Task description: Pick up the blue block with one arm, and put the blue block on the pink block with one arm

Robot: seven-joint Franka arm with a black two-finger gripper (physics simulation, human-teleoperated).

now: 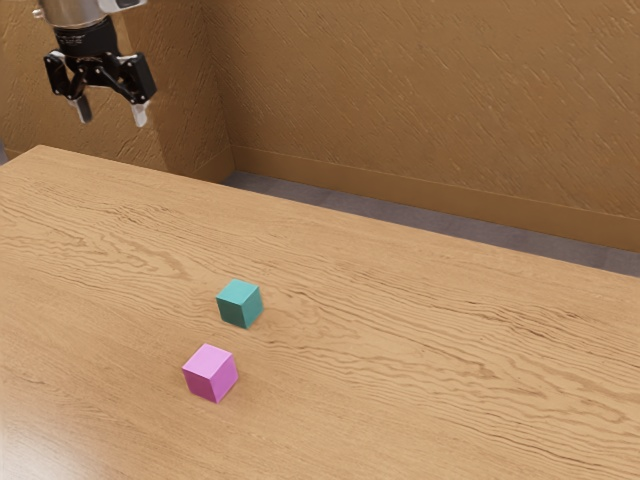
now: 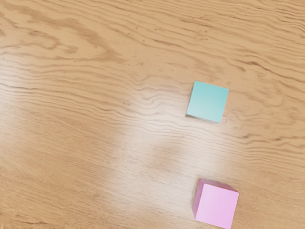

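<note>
A teal-blue block (image 1: 240, 303) rests on the wooden table (image 1: 420, 330) near its middle. A pink block (image 1: 210, 372) sits a short way in front of it, toward the exterior view's lower left, apart from it. My black gripper (image 1: 110, 108) hangs high in the exterior view's upper left, far above the table and well away from both blocks, its fingers (image 1: 140, 110) spread open with nothing between them. From the hand's camera I look straight down on the blue block (image 2: 208, 101) and the pink block (image 2: 216, 204), both lying flat on the wood.
A tan textured wall (image 1: 430, 90) runs behind the table, with a strip of grey floor (image 1: 420, 215) between them. The table's far edge crosses the exterior view diagonally.
</note>
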